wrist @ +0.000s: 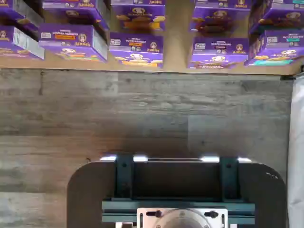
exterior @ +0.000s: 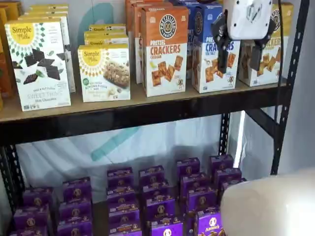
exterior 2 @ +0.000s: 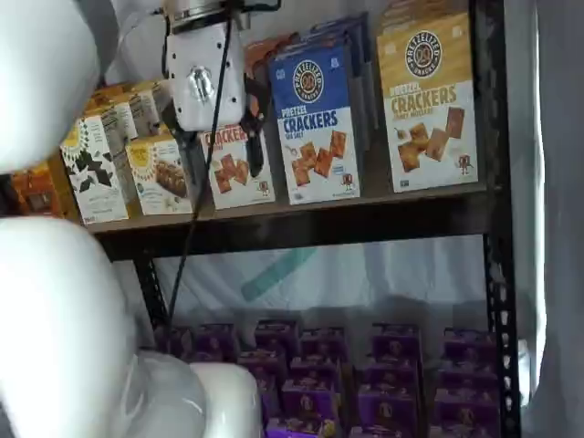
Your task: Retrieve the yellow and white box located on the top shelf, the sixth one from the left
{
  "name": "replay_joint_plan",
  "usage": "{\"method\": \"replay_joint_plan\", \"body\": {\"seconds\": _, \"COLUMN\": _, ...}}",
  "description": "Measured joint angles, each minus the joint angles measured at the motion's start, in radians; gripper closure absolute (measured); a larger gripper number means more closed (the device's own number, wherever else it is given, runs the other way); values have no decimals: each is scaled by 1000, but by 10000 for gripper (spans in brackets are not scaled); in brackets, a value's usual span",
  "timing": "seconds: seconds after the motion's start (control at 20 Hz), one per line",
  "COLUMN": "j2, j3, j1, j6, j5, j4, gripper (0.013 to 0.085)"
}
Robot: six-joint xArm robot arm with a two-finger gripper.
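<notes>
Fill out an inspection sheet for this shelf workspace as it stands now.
Surface: top shelf, tan board on black rail, fully stocked.
Job's things: yellow and white box upright at the shelf's right end, untouched.
Clutter: blue-topped crackers box, orange-topped crackers box, Simple Mills boxes; purple boxes on the level below.
Grippers: gripper open, empty, hanging in front of the cracker boxes.
Cables: black cable hanging past the gripper.
Surroundings: white sheet behind; wood-look floor.
</notes>
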Motion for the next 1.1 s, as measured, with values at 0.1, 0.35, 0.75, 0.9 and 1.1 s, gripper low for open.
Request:
{"method": "replay_joint_plan", "body": {"seconds": 0.1, "j2": -36, "j3": 38, "j1": -42, "j6": -29, "j5": -73, "j4": 38, "gripper": 130}}
{"method": "replay_joint_plan", "body": {"seconds": 0.35, "j2": -24, "j3": 44, "j1": -65, "j6": -53, "j5": -95, "j4": 39, "gripper": 130}}
{"method": "replay_joint_plan", "body": {"seconds": 0.75, "j2": -20, "j3": 57, "j1": -114, "j6": -117, "j5": -135, "j4": -6, "gripper": 130}}
{"method": "replay_joint_plan", "body": {"seconds": 0.9, "j2": -17, "j3": 61, "j1": -164, "j6": -170, "j5": -166, "j4": -22, "gripper": 130}}
{"method": "replay_joint_plan", "body": {"seconds": 1.1, "j2": 1, "j3": 59, "j1": -256, "j6": -260, "j5": -210, "j4": -27, "gripper": 130}}
